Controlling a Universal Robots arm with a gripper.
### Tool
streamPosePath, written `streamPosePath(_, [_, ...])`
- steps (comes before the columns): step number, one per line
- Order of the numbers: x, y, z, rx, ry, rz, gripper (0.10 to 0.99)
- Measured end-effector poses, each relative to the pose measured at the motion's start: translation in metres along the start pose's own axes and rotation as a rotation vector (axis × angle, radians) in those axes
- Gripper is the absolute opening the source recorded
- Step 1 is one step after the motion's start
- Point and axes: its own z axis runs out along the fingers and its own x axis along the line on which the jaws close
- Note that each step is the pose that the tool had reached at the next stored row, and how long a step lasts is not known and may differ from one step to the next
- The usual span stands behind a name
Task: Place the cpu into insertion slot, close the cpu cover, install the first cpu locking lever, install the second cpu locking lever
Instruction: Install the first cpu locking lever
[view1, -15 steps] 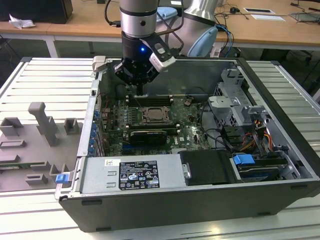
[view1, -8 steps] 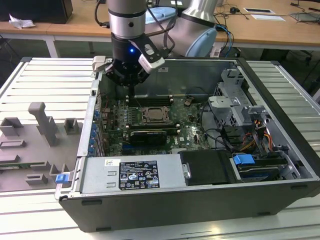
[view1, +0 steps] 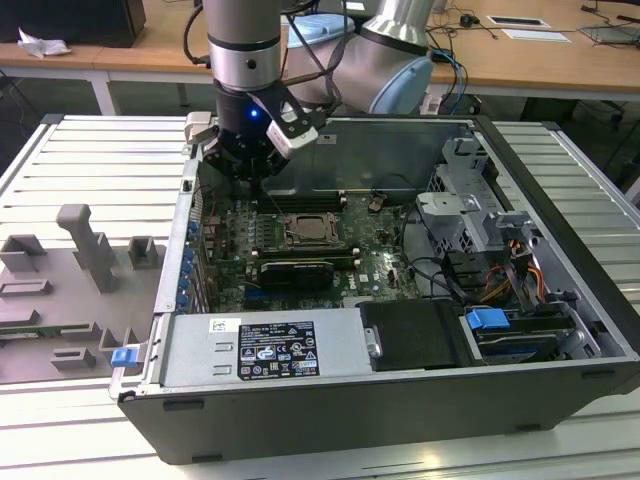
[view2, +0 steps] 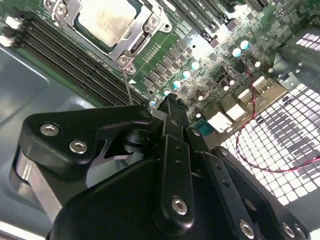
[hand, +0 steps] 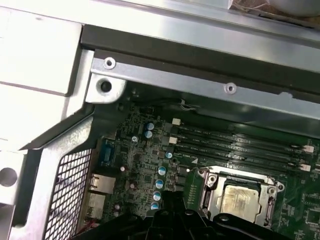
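The cpu (view1: 311, 229) is seated flat in the socket, silvery top upward, with the cpu cover (view2: 145, 27) laid down around it.
The square chip's edges are lined up with the socket frame on the motherboard (view1: 380, 250), so no long axis is to be made out. The gripper (view1: 258, 178) is held over the board just beside the socket's corner, its fingers (view2: 172, 150) pressed together on nothing. A thin locking lever (view2: 127, 85) is seen slanting from that corner toward the tips; contact cannot be told.
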Motion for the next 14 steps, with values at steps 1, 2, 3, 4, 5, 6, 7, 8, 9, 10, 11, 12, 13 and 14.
streamPosePath(1, [0.0008, 0.0005, 0.001, 0.0, -0.0003, 0.011, 0.106])
streamPosePath(2, [0.0004, 0.0025, 0.0017, 0.0, -0.0004, 0.013, 0.106])
streamPosePath(3, [-0.0002, 0.0056, 0.0026, 0.0, -0.0003, 0.013, 0.106])
streamPosePath(4, [-0.0006, 0.0076, 0.0032, 0.0, -0.0003, 0.013, 0.106])
streamPosePath(5, [-0.0008, 0.009, 0.0036, 0.0, -0.0004, 0.013, 0.106])
streamPosePath(6, [-0.001, 0.0102, 0.0039, 0.0, -0.0004, 0.013, 0.106])
streamPosePath(7, [-0.0015, 0.0124, 0.0046, 0.0, -0.0005, 0.013, 0.106])
streamPosePath(8, [-0.0018, 0.0141, 0.005, 0.0, -0.0004, 0.013, 0.106])
streamPosePath(9, [-0.0024, 0.0173, 0.0055, 0.0, -0.0005, 0.013, 0.106])
streamPosePath(10, [-0.0025, 0.018, 0.0055, 0.0, -0.0003, 0.013, 0.106])
streamPosePath(11, [-0.0025, 0.018, 0.0055, 0.0, -0.0003, 0.013, 0.106])
streamPosePath(12, [-0.0026, 0.018, 0.0055, 0.0, -0.0003, 0.013, 0.106])
streamPosePath(13, [-0.003, 0.018, 0.0056, 0.0, -0.0005, 0.014, 0.106])
streamPosePath(14, [-0.0078, 0.0177, 0.0057, 0.0, -0.0004, 0.015, 0.106])
